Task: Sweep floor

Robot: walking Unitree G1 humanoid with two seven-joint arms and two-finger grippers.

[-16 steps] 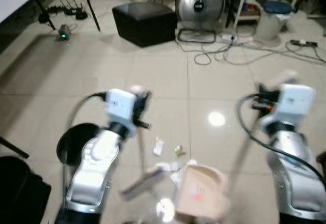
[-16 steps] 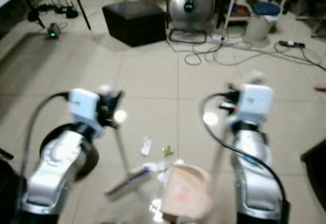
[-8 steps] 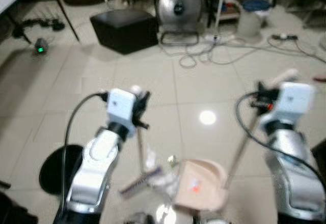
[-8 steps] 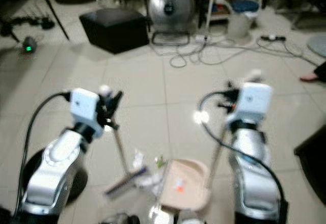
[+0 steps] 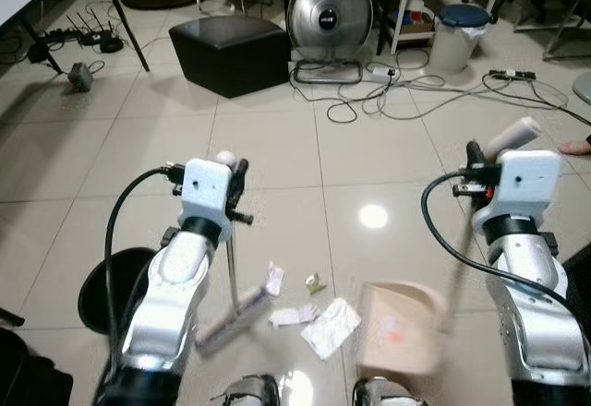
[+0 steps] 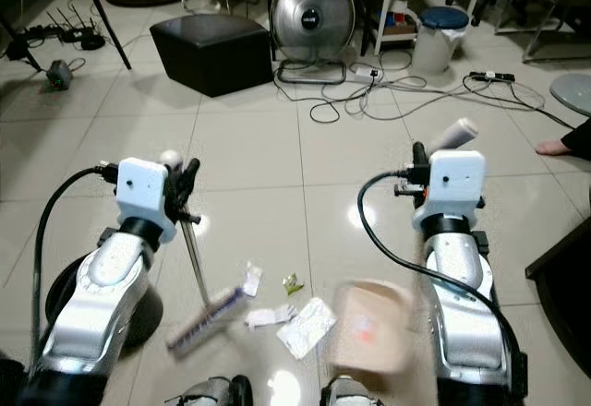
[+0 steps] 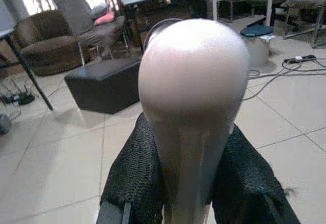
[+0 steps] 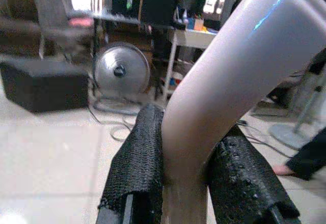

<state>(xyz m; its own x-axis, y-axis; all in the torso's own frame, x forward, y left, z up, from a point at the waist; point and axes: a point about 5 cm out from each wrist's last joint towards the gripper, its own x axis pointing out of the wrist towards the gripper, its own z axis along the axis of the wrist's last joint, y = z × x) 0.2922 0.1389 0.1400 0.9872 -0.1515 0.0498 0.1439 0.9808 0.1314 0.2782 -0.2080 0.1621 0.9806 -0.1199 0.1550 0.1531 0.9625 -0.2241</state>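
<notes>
Left gripper [image 7: 189, 183] has its fingers [image 7: 135, 183] clamped on the top of the broom handle [image 7: 191, 107], one finger each side of the rounded end. The broom [image 5: 229, 281] runs down from there w/ its bristle head [image 5: 224, 318] on the tile floor [image 5: 277, 148], just left of the litter.

Right gripper [image 8: 186, 178] has its fingers [image 8: 137, 170] tight on the dustpan handle [image 8: 229, 71], a bent pale tube. The dustpan [image 5: 399, 328] itself is blurry, low over the floor right of the trash, not touching it afaict.

Between them: crumpled paper scraps [image 5: 331, 325], a small white wrapper [image 5: 274, 279] and a tiny green bit [image 5: 316, 284].

Further back there's a black ottoman [image 5: 231, 51], a floor fan [image 5: 325, 18], loose cables [image 5: 388, 92] and a bin w/ a blue lid [image 5: 457, 37].
</notes>
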